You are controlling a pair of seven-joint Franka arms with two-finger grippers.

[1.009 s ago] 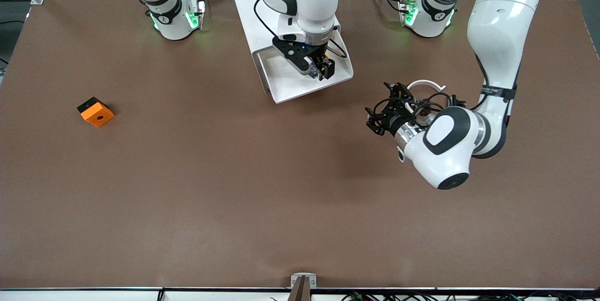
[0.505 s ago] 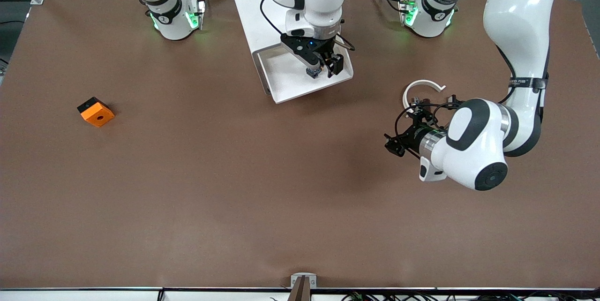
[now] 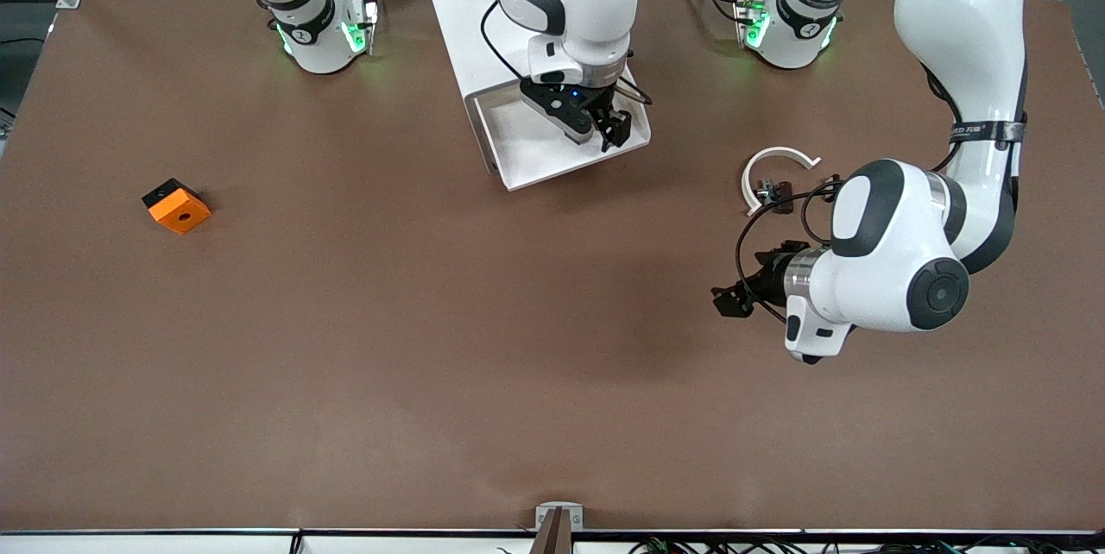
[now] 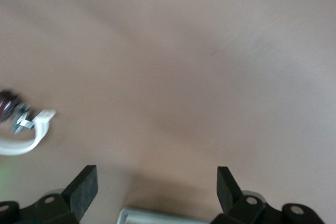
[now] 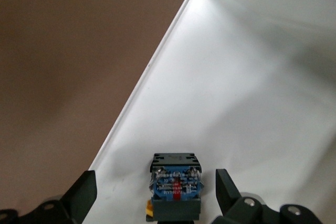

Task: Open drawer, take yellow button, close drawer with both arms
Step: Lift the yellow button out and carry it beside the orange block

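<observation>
Button: lying on the floor of the pulled-out drawer, blue-and-black body up, a sliver of its yellow cap showing at one end. My right tool hangs just above it inside the drawer, fingers spread wide on either side of the button and touching neither it nor the tray wall; in the right wrist view the two black fingertips frame the button with clear gaps.

Drawer sticks out of the white cabinet toward the front camera, its white floor bare apart from the button.

My left tool is up over bare brown table, toward the left arm's end, fingers likewise spread with nothing between them. Near it on the table lies a white C-shaped ring with a small dark clip-like part beside its open end.

Orange block with a hole sits toward the right arm's end of the table, well apart from everything else.
</observation>
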